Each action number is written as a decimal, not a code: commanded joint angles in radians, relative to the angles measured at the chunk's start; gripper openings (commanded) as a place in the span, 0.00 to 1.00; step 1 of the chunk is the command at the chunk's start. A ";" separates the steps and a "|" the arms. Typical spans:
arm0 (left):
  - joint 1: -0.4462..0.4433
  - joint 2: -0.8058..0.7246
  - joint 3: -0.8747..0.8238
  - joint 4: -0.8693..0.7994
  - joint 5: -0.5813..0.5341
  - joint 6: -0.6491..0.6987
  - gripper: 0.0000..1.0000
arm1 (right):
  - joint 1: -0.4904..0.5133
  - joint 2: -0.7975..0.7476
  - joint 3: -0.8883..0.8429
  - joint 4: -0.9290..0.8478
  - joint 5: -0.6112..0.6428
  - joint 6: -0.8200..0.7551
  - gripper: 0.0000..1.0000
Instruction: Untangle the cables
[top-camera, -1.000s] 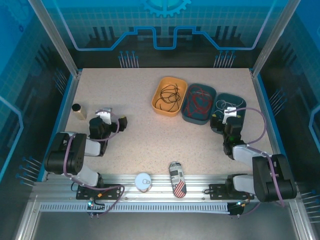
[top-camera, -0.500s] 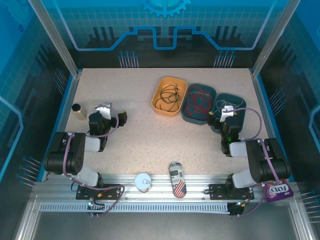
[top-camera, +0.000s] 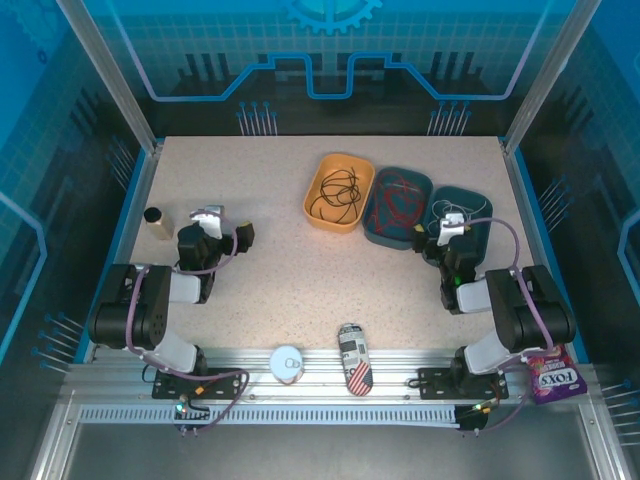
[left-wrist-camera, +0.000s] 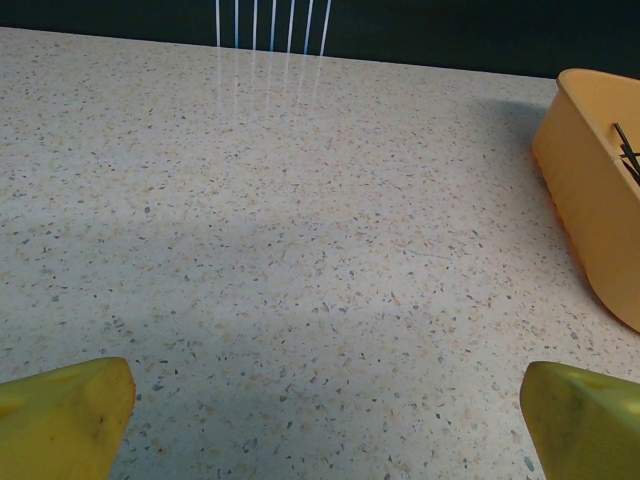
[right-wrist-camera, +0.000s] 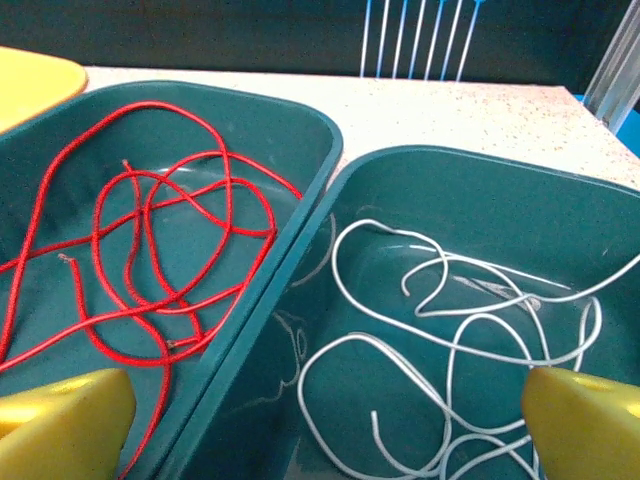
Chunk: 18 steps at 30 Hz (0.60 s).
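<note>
Top external view puts all three strands in the far right part of the bench, each colour alone: the black cable in the orange tray, the red cable in the middle teal tray, and the white cable in the right teal tray. No strand crosses from one tray into another, so the separating looks done. What may be left is little, since each cable loops loosely over itself inside its tray. The right gripper hovers just above the shared rims of the two teal trays, jaws spread wide and holding nothing. The left gripper sits low over bare bench left of the orange tray, equally wide and empty. Room is generous across the centre and left of the bench. It is tighter on the right, where the trays touch side by side and the last one lies near the right edge. A small jar stands by the left edge, while a can and a white round lid rest on the near rail — clear of both arms.
</note>
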 joint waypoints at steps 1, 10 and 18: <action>0.012 -0.004 0.006 0.001 0.017 0.019 0.99 | 0.016 0.004 0.065 -0.067 0.030 -0.022 1.00; 0.011 -0.004 0.006 0.002 0.017 0.020 0.99 | -0.028 0.003 0.095 -0.127 -0.230 -0.060 1.00; 0.011 -0.004 0.007 0.001 0.017 0.019 0.99 | -0.028 0.003 0.095 -0.126 -0.229 -0.060 1.00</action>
